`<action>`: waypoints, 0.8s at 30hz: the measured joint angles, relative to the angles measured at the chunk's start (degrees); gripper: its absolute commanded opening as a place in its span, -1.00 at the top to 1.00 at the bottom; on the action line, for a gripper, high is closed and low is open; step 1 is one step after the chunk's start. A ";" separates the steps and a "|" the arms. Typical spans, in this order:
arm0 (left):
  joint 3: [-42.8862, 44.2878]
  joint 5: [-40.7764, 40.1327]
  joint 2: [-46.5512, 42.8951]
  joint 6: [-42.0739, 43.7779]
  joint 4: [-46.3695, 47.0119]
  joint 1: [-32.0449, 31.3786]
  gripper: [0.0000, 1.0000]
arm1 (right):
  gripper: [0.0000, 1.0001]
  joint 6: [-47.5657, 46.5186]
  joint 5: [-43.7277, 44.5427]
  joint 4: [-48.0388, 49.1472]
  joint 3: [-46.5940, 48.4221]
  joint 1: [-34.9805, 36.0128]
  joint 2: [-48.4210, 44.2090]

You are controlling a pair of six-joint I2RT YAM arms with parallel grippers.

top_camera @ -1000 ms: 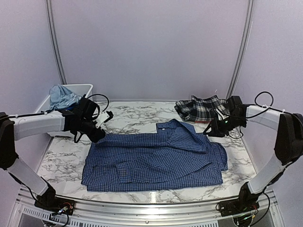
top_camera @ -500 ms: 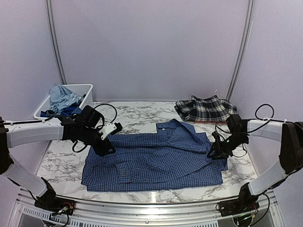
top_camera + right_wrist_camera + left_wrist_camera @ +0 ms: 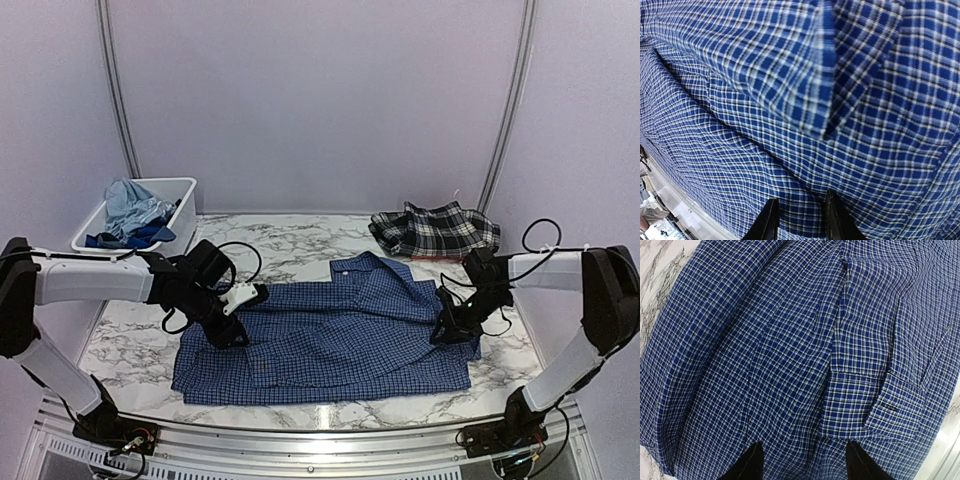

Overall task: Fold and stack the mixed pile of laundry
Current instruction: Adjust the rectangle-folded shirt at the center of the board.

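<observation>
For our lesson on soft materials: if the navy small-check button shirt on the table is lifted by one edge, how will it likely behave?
Probably floppy: the navy small-check button shirt lies flat with soft creases, so a lifted edge should drape. Likely light: the weave looks thin. Pushed, it would probably bunch rather than slide, given those creases.

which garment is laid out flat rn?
The navy small-check button shirt, spread across the table centre. The black-and-white plaid piece lies bunched at the far right; the light blue garment is crumpled in the white bin.
</observation>
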 measured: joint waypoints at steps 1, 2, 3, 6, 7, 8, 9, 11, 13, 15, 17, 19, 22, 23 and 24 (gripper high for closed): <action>0.00 0.04 0.07 0.00 -0.17 0.00 -0.14 | 0.47 -0.02 0.00 0.00 0.02 0.20 0.00; 0.00 0.09 0.13 -0.04 -0.37 0.00 -0.11 | 0.48 -0.04 0.00 0.00 0.02 0.42 0.00; 0.00 0.20 0.28 -0.11 -0.63 0.00 -0.09 | 0.50 -0.07 0.00 0.00 0.02 0.59 0.02; 0.00 0.33 0.92 -0.31 -1.55 0.00 0.00 | 0.57 -0.22 0.00 0.00 0.02 0.87 0.13; 0.00 0.28 1.09 -0.55 -1.90 0.00 0.03 | 0.61 -0.28 0.02 0.00 0.00 0.90 0.15; 0.00 0.11 1.20 -0.76 -2.25 0.00 0.07 | 0.65 -0.26 0.02 0.00 0.02 0.98 0.15; 0.00 -0.09 1.27 -0.94 -2.71 0.00 0.10 | 0.68 -0.26 0.00 0.00 0.02 1.05 0.15; 0.00 -0.50 1.27 -1.25 -3.69 0.00 0.16 | 0.76 -0.28 0.00 -0.02 0.02 1.14 0.15; 0.00 -0.90 1.27 -1.70 -4.68 0.00 0.20 | 0.86 -0.26 0.00 0.00 0.00 1.27 0.15; 0.00 -1.57 1.25 -2.12 -5.86 0.00 0.25 | 0.96 -0.33 0.00 0.00 0.02 1.49 0.15; 0.00 -2.01 1.25 -2.47 -6.80 0.00 0.28 | 1.00 -0.28 -0.04 0.02 0.02 1.81 0.15; 0.00 -2.29 1.25 -2.73 -7.54 -0.02 0.31 | 1.00 -0.28 -0.04 0.02 0.02 2.08 0.15; 0.00 -2.86 1.25 -2.89 -8.74 -0.04 0.33 | 1.00 -0.28 0.00 0.02 0.02 2.14 0.09; 0.00 -2.95 1.25 -2.93 -9.11 -0.04 0.32 | 1.00 -0.28 0.00 0.02 0.00 2.14 0.00; 0.00 -3.02 1.25 -2.93 -9.49 -0.04 0.32 | 1.00 -0.28 0.00 0.02 0.02 2.14 -0.20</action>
